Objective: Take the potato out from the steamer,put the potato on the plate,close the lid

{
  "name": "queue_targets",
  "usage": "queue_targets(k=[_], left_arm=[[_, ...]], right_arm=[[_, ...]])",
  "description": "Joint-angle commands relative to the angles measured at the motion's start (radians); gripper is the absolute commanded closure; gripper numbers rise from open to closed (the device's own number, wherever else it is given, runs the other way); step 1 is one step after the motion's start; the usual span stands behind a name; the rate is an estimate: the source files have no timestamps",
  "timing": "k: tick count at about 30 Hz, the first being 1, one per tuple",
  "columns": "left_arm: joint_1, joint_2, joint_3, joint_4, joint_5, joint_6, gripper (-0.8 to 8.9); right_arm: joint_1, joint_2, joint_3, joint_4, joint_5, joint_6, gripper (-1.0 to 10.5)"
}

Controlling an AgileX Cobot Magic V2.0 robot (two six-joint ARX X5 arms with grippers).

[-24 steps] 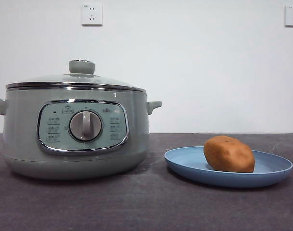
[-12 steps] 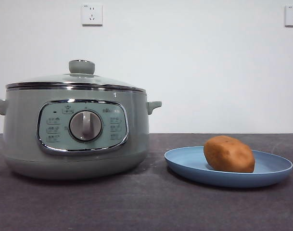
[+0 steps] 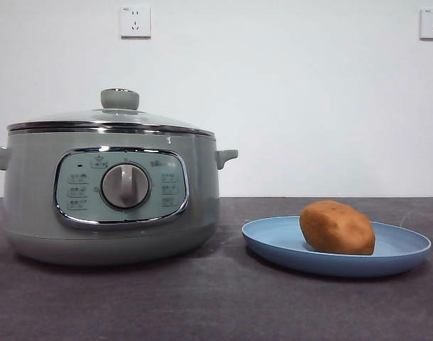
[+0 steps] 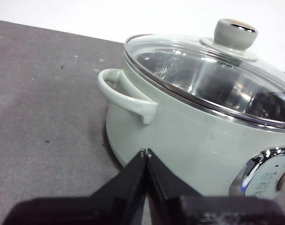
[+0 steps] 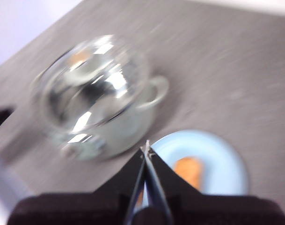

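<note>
The sage-green steamer [image 3: 113, 192] stands at the left with its glass lid [image 3: 109, 117] seated on the chrome rim. An orange-brown potato [image 3: 337, 227] lies on the light-blue plate [image 3: 401, 252] at the right. No arm shows in the front view. My left gripper [image 4: 145, 152] is shut and empty, low beside the steamer [image 4: 179, 136] near its side handle [image 4: 128, 93]. My right gripper [image 5: 146, 149] is shut and empty, high above the table, looking down on the steamer [image 5: 98, 98], the plate [image 5: 226, 164] and the potato [image 5: 189, 171]; that view is blurred.
A dark grey table [image 3: 216, 305] carries everything, with bare surface in front of the steamer and plate. A white wall with two sockets [image 3: 135, 21] stands behind.
The steamer and plate sit a few pixels further left in the front view than before; nothing else differs.
</note>
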Motion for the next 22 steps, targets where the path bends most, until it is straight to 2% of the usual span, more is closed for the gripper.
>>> queue_targets(k=[1, 9, 13, 19, 22], left_arm=[[0.003, -0.002, -0.014, 0.005, 0.006, -0.002, 8.17], [0.003, -0.002, -0.014, 0.005, 0.006, -0.002, 8.17], [0.003, -0.002, -0.014, 0.005, 0.006, -0.002, 8.17], [0.003, -0.002, -0.014, 0.005, 0.006, -0.002, 8.17], [0.004, -0.002, -0.014, 0.005, 0.006, -0.002, 8.17]], right_arm=[[-0.07, -0.087, -0.137, 0.124, -0.01, 0.003, 9.5], [-0.269, -0.382, -0.665, 0.58, -0.003, 0.023, 9.5], [-0.286, -0.486, -0.867, 0.716, 0.01, 0.068, 9.5], [-0.285, -0.629, -1.084, 0.867, 0.15, 0.204, 9.5], [-0.285, -0.698, -1.144, 0.867, 0.185, 0.213, 9.5]])
